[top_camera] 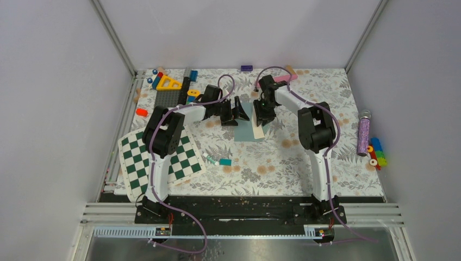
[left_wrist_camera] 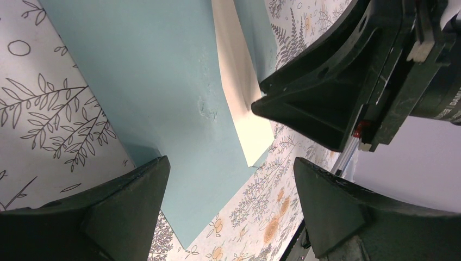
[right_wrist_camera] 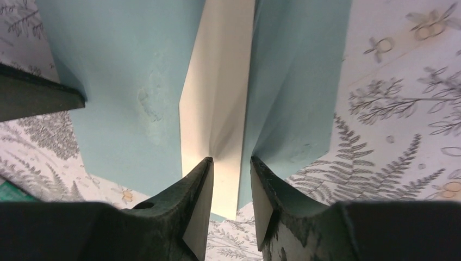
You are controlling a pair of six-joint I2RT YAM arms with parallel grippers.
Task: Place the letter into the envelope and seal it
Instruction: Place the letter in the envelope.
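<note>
The teal envelope (top_camera: pixel 245 128) lies flat mid-table; it also shows in the left wrist view (left_wrist_camera: pixel 163 81) and the right wrist view (right_wrist_camera: pixel 130 70). The cream letter (top_camera: pixel 257 132) shows as a narrow strip between the envelope's body and its flap (right_wrist_camera: pixel 296 81), partly tucked in, its near end sticking out (right_wrist_camera: pixel 223 109) (left_wrist_camera: pixel 242 103). My left gripper (top_camera: pixel 237 112) (left_wrist_camera: pixel 231 190) is wide open and empty over the envelope's left part. My right gripper (top_camera: pixel 265 116) (right_wrist_camera: pixel 232 168) hovers over the letter strip, jaws a narrow gap apart with nothing between them.
A green-white checkerboard (top_camera: pixel 157 159) lies front left, with a small teal block (top_camera: pixel 225 162) and a marker (top_camera: pixel 210 159) beside it. Toys (top_camera: pixel 168 82) crowd the back left. A purple tube (top_camera: pixel 363 133) and coloured blocks (top_camera: pixel 376 154) sit at the right.
</note>
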